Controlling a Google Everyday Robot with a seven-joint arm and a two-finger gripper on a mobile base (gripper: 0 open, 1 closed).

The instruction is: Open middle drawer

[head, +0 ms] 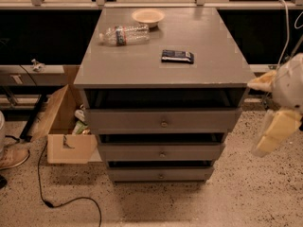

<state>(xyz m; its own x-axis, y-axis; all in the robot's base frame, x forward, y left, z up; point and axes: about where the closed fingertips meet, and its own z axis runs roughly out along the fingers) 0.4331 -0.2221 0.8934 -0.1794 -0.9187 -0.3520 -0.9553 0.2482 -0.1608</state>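
We find the middle drawer (132, 152) in the second position of three stacked grey fronts under the desk (213, 37), with its small round knob (162, 154) at the centre of the front. A dark gap shows above the front. We judge the drawer at most barely ajar, so the opening is not yet done.

The end effector (280, 109) hangs at the right edge of the view, beside the desk's right flank. It is well apart from the knob and roughly level with the top drawer (123, 119). It is open.

Recommendations for the approach:
- Bring the end effector round to the front and lower it to the second knob, not the larger one above.
- Come in square to the front.
- Close on the knob alone, then pull straight out along the drawer's run.

We note an open cardboard box (61, 131) on the floor to the left. In our judgement it lies outside the pull path.
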